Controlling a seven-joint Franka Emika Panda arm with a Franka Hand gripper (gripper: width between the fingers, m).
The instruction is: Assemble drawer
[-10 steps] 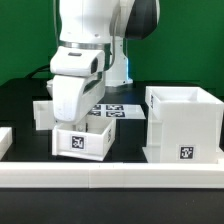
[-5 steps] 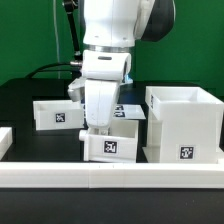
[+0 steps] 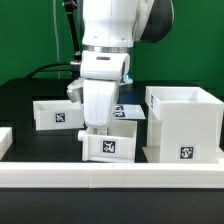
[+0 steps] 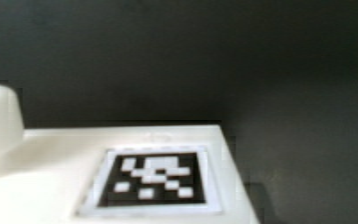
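Note:
My gripper [image 3: 98, 128] reaches down into a small white tray [image 3: 112, 146] at the front middle of the exterior view. It is shut on the tray's wall and holds the tray slightly tilted. The fingertips are hidden by the tray. The tall boxy casing [image 3: 185, 125] stands just to the exterior view's right of this tray, nearly touching it. A second small tray [image 3: 55, 113] sits on the table to the exterior view's left. The wrist view shows the held tray's white surface [image 4: 51, 160] and its black-and-white tag [image 4: 155, 180]. No finger shows there.
The low white border wall [image 3: 110, 178] runs along the front edge. The marker board [image 3: 125, 109] lies behind the arm. A white piece [image 3: 4, 140] shows at the exterior view's left edge. The table is black, with a green backdrop.
Since one second ago the arm has moved to the exterior view's right, bringing the tray with it beside the casing. Over the last half second it barely moved.

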